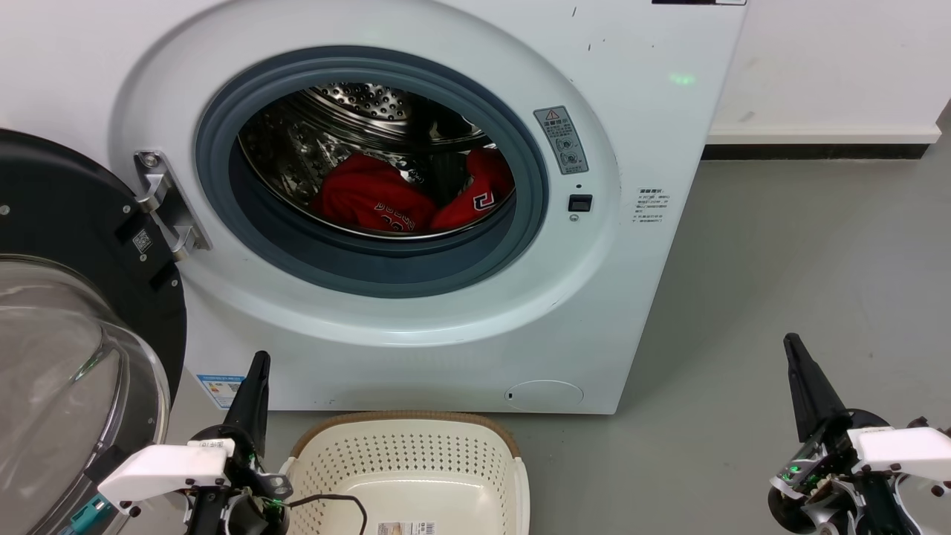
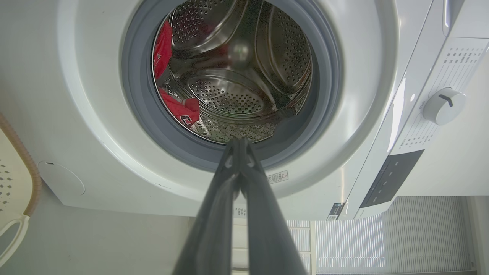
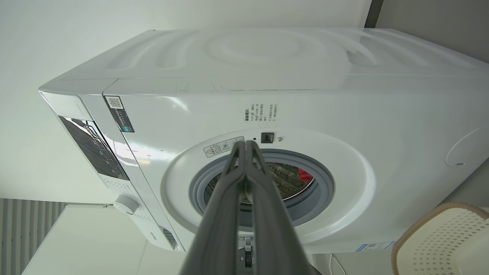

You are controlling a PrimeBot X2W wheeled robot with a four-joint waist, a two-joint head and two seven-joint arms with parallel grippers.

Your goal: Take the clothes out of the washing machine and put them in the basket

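Washing machine (image 1: 654, 111): glossy white shell, smooth.
Drum (image 2: 229, 91): shiny perforated steel.
Porthole seal (image 1: 371, 275): matt grey, rubbery look.
Clothes (image 1: 371, 197): soft red cloth.
Basket (image 1: 416, 453): cream perforated plastic, brown woven-look rim.
Floor (image 1: 802, 260): smooth matt grey.

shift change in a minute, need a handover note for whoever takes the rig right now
Left gripper: jaws shut, holding nothing, low beside the basket.
Right gripper: jaws shut, holding nothing, low over the floor to the right.
Washing machine: door open at the left. Both red clothes lie in the drum.
Done: door is open.
Left: pull out both garments and drop them in the basket, which stands before the machine with no clothes in it.
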